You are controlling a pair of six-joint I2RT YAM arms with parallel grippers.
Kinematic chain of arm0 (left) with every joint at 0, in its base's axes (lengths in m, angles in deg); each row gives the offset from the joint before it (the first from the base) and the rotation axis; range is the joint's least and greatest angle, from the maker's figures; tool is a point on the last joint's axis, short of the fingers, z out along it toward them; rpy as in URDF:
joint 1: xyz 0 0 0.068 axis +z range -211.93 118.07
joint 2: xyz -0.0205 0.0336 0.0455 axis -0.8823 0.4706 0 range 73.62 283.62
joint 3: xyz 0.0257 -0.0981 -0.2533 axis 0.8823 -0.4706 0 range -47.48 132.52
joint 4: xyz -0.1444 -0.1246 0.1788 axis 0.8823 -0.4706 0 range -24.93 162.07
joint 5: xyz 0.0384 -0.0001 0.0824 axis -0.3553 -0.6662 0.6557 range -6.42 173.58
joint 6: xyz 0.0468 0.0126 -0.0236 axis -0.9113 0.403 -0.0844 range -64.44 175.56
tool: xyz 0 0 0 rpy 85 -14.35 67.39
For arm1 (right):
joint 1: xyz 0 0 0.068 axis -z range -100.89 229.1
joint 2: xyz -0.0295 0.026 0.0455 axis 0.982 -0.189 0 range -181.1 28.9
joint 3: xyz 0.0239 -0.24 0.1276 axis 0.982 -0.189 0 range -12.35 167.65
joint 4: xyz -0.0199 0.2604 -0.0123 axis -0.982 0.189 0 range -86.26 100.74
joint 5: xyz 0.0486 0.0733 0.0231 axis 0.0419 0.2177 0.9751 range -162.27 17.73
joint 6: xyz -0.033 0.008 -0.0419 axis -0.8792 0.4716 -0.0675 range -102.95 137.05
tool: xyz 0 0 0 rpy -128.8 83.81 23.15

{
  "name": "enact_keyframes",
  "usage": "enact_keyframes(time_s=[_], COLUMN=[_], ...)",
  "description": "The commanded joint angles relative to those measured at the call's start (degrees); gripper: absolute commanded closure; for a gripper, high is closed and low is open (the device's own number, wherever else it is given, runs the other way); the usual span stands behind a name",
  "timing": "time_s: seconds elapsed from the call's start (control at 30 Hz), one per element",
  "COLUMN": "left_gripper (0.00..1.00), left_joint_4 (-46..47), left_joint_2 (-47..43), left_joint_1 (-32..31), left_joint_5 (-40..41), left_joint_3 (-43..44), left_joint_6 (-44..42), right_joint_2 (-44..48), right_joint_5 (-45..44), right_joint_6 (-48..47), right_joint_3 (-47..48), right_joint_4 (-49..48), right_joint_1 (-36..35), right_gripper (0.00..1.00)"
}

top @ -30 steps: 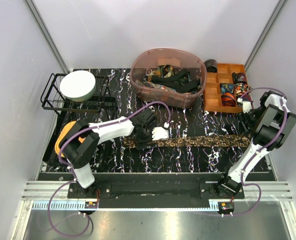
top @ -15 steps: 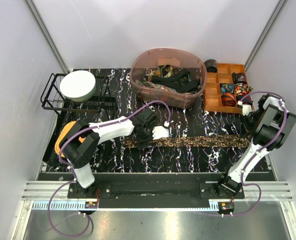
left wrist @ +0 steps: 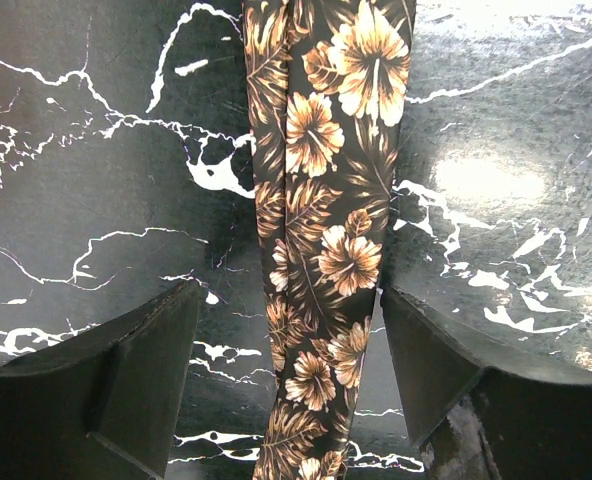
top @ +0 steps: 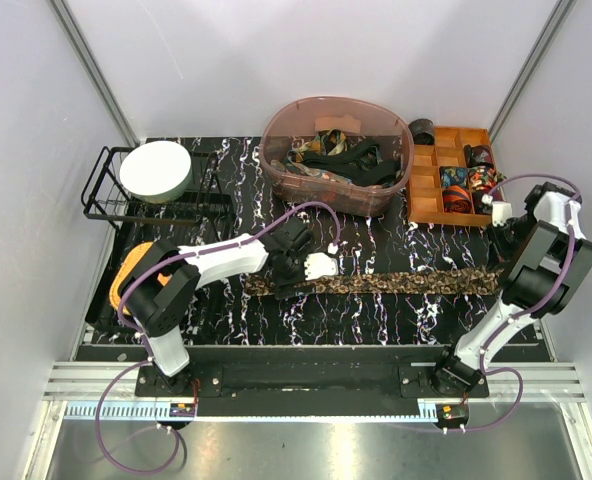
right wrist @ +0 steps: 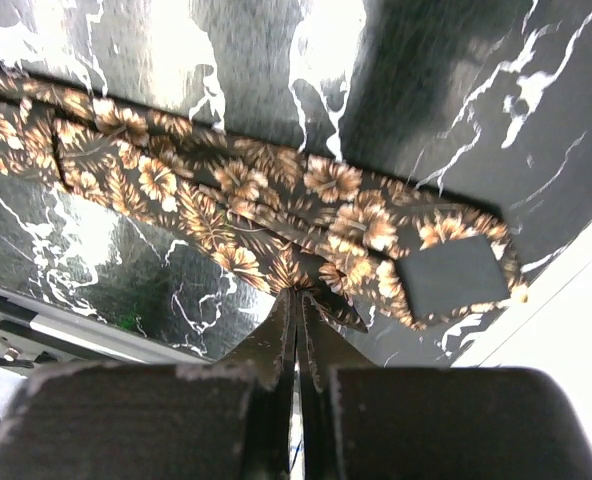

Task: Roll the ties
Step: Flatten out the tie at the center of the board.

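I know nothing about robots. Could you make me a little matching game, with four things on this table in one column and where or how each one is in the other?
Things
1. floral tie
2. wooden divider box
3. left tool
4. right tool

States
a. open, straddling the tie
b. back right, holding rolled ties
c. closed on the tie's right end
d. flat across the marbled table

Pairs: 1-d, 2-b, 3-a, 4-c

One floral tie (top: 396,284) lay on one table (top: 396,322). There was one pink tub (top: 361,203) of loose ties (top: 341,158), too tangled to count. There was also one wooden tray (top: 423,185), one wire rack (top: 101,197), one white bowl (top: 157,170), one left arm (top: 221,260) and one right arm (top: 536,262).
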Motion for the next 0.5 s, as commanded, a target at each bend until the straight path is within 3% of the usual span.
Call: enact_keyframes(time_s=[0.0, 0.37, 0.47], left_gripper=[0.22, 0.01, 0.01], left_joint_4=[1.7, 1.6, 2.3], left_joint_2=[-0.8, -4.4, -6.8], left_joint_1=[0.0, 0.4, 1.7], left_joint_5=[-1.5, -2.5, -4.3], left_joint_3=[-0.6, -1.5, -2.3], left_joint_6=[0.3, 0.0, 0.7], right_joint_2=[2.2, -5.7, -6.2], right_joint_5=[-2.0, -9.4, -12.3], right_joint_6=[-0.9, 2.8, 2.4], right_joint_3=[-3.7, -5.6, -5.9], right_joint_4=[-1.1, -10.8, -12.9], right_joint_1=[1.1, 1.7, 3.6], right_gripper=[1.0, 1.0, 1.0])
